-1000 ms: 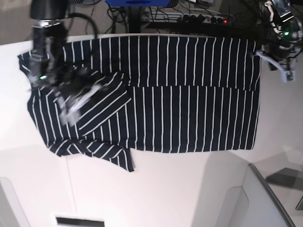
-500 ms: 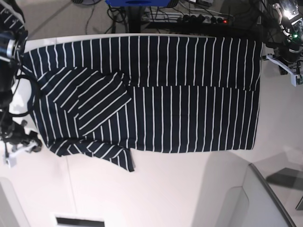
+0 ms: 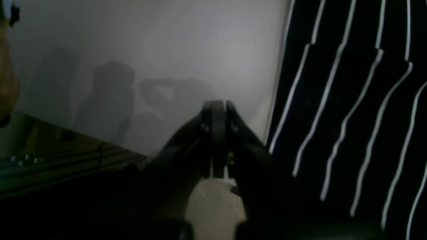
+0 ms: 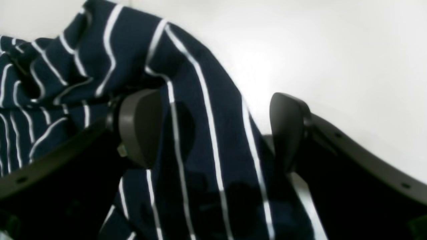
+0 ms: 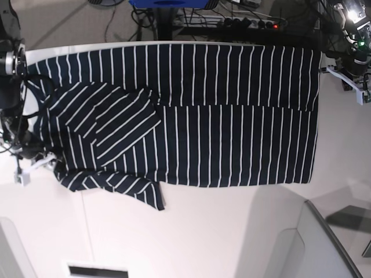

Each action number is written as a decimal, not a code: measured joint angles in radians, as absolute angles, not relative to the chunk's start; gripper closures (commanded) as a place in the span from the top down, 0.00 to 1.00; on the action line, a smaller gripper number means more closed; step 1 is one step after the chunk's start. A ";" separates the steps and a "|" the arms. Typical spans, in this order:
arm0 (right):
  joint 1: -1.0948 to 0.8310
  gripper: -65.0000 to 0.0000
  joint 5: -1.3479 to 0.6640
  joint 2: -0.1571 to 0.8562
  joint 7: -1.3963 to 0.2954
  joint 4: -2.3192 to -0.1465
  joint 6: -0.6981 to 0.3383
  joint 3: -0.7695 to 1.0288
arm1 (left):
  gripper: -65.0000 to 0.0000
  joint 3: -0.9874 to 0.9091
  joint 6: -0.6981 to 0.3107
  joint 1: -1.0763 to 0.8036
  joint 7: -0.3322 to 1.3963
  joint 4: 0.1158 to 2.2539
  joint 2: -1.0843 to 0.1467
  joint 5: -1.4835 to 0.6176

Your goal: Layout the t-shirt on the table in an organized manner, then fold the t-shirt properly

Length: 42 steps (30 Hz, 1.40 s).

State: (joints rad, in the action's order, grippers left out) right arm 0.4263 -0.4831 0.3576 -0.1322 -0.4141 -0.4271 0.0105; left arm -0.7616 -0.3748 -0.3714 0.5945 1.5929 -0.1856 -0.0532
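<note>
The t-shirt (image 5: 220, 116) lies spread across the table (image 5: 220, 231), dark navy with thin white stripes, one sleeve (image 5: 110, 124) folded in over its left part. At the shirt's lower-left edge my right gripper (image 5: 35, 168) is open. In the right wrist view its fingers (image 4: 140, 126) stand wide apart, and a rumpled fold of the t-shirt (image 4: 200, 110) runs between them. My left gripper (image 5: 355, 87) hangs at the far right edge of the shirt. The left wrist view shows this left gripper (image 3: 217, 110) shut on nothing over bare table (image 3: 166, 50), beside the striped hem (image 3: 350, 100).
Cables and a power strip (image 5: 249, 23) run behind the table's far edge, next to a blue stand (image 5: 168, 3). A grey raised panel (image 5: 324, 243) fills the lower right corner. A small label (image 5: 97, 270) sits at the front edge.
My right arm left the folded sleeve, swung out past the shirt's left edge and came back to its lower-left corner. Its jaws went from shut to wide open. The left arm barely moved.
</note>
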 measured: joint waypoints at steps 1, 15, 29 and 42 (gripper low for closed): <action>0.426 0.63 -0.484 0.358 -0.125 -0.414 -0.427 0.002 | 0.00 -0.762 -0.375 -0.371 0.595 1.593 -0.186 -0.053; 0.283 0.00 -0.470 0.346 -0.316 -0.717 -0.415 -0.001 | 0.00 -0.763 -0.374 -0.369 0.595 1.593 -0.186 -0.045; 0.051 0.00 -0.475 0.255 -0.805 -1.347 -0.419 0.276 | 0.00 -0.754 -0.375 -0.366 0.595 1.592 -0.183 -0.051; -0.158 0.02 -0.472 0.130 -0.910 -1.578 -0.416 0.317 | 0.00 -0.752 -0.374 -0.366 0.595 1.590 -0.183 -0.052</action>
